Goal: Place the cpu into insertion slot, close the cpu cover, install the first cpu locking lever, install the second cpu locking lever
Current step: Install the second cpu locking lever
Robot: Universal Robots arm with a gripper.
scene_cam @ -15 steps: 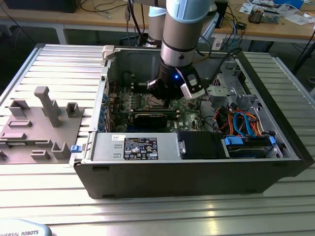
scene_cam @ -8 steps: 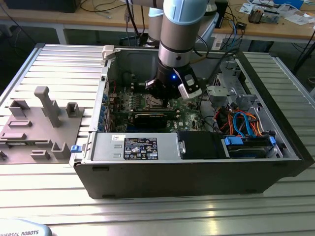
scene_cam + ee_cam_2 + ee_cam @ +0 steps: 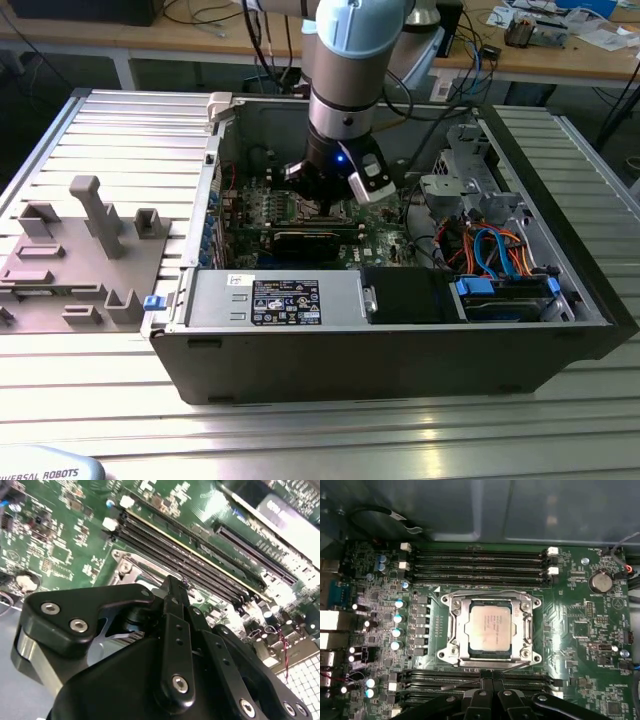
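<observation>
The cpu [image 3: 490,626] lies flat in the insertion slot [image 3: 456,630] on the green motherboard [image 3: 580,625], its dull silver top showing through the square window of the cpu cover [image 3: 520,630], which is folded down over it. In the first wrist view the hand [image 3: 490,692] sits just beside the socket, on the side facing the nearer bank of memory slots [image 3: 530,682], so the cpu lies straight ahead of the fingertips; the farther bank of memory slots [image 3: 480,562] is beyond the socket. The fingers [image 3: 485,700] look pressed together, tips touching, with nothing pinched between them. A thin wire locking lever [image 3: 465,682] runs slanting across that same edge of the socket, its free end sticking out to the left of the fingertips, and appears not yet latched. In the exterior view the hand [image 3: 335,195] hangs inside the open computer case [image 3: 400,340], which rests on the ribbed metal table [image 3: 100,400]. Faint print shows on the cpu top and a white label on the case's power supply [image 3: 285,300]; neither can be made out.
</observation>
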